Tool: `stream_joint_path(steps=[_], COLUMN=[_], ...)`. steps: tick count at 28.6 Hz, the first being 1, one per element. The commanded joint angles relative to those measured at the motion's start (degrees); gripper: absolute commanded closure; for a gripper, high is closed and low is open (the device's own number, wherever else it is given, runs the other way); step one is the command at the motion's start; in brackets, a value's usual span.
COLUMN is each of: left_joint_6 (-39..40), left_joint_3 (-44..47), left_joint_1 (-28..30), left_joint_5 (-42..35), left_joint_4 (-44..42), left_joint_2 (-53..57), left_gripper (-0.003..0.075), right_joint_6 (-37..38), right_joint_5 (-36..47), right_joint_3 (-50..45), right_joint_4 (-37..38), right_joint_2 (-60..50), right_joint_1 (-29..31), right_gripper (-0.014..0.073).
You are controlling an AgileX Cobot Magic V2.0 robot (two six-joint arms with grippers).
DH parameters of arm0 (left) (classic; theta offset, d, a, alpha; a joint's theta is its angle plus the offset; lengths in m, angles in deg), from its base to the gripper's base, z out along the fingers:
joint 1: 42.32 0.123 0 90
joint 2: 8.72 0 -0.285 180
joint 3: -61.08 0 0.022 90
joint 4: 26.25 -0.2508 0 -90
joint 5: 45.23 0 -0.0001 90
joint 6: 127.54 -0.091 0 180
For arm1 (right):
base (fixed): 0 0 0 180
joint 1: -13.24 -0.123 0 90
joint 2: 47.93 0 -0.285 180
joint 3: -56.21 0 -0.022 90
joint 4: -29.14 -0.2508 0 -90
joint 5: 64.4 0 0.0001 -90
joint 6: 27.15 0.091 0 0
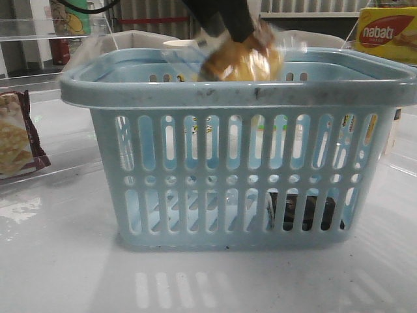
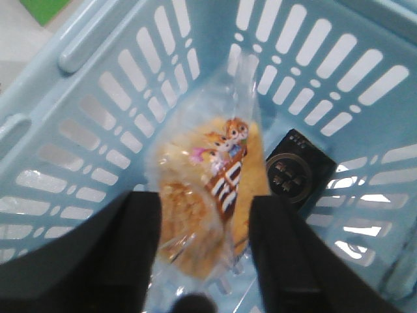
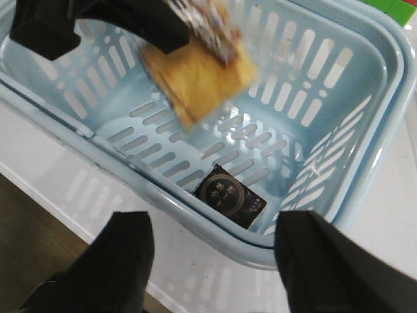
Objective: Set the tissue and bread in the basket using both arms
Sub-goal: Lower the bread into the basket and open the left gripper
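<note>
Left gripper [image 2: 202, 228] opens, letting the bread [image 2: 208, 208] drop into the basket [image 1: 234, 91]. We see the tissue [image 3: 228, 195] inside; right gripper [image 3: 212, 261] gapes empty.

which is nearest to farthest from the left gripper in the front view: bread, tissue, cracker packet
1. The bread, just released from the left gripper at the basket rim.
2. The tissue, down on the basket floor, right side.
3. The cracker packet, outside the basket at far left.
</note>
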Motion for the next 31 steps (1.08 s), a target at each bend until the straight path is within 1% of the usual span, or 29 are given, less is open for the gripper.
stream_joint_path(steps=[1,3,6,11,16,19,23,26,29,31], left_joint_6=[0.05,0.05,0.05,0.05,0.29,4.22,13.34,18.95,21.63,21.72], left_joint_3=[-1.49,0.21,5.99,19.0,31.63,38.5,46.25,50.52,53.81,55.57], left_joint_1=[-0.36,-0.36,-0.36,-0.36,-0.36,-0.36,-0.36,-0.36,-0.36,-0.36], left_joint_5=[-2.37,-2.56,-5.44,-10.54,-12.95,-13.07,-13.82,-13.92,-14.05,-14.91], left_joint_4=[1.97,2.33,2.6,2.69,1.17,-2.39,-10.42,-13.47,-15.12,-15.33], left_joint_2=[4.52,6.68,11.6,23.59,35.5,42.29,51.24,56.9,61.57,63.86], left_gripper=[0.0204,0.021,0.0213,0.0213,0.0213,0.0213,0.0213,0.0213,0.0213,0.0213], right_joint_6=[-0.67,-0.67,-0.67,-0.67,-0.67,-0.67,-0.67,-0.67,-1.47,-1.7], right_joint_5=[3.58,3.58,3.58,3.58,3.58,4.48,3.52,3.54,3.54,3.86], right_joint_3=[1.36,1.36,1.36,1.36,1.36,1.36,1.36,1.36,1.31,0.11], right_joint_4=[-0.01,-0.01,-0.01,-0.01,-0.01,-0.01,-0.01,-0.01,-0.01,-0.01], right_joint_2=[-0.45,-0.45,-0.45,-0.45,-0.45,-0.44,-0.44,-0.44,-0.56,-1.61], right_joint_1=[-0.01,-0.01,-0.01,-0.01,-0.01,-0.01,-0.01,-0.01,-0.01,-0.01], right_gripper=[0.0076,0.0076,0.0076,0.0076,0.0076,0.0076,0.0076,0.0076,0.0076,0.0076])
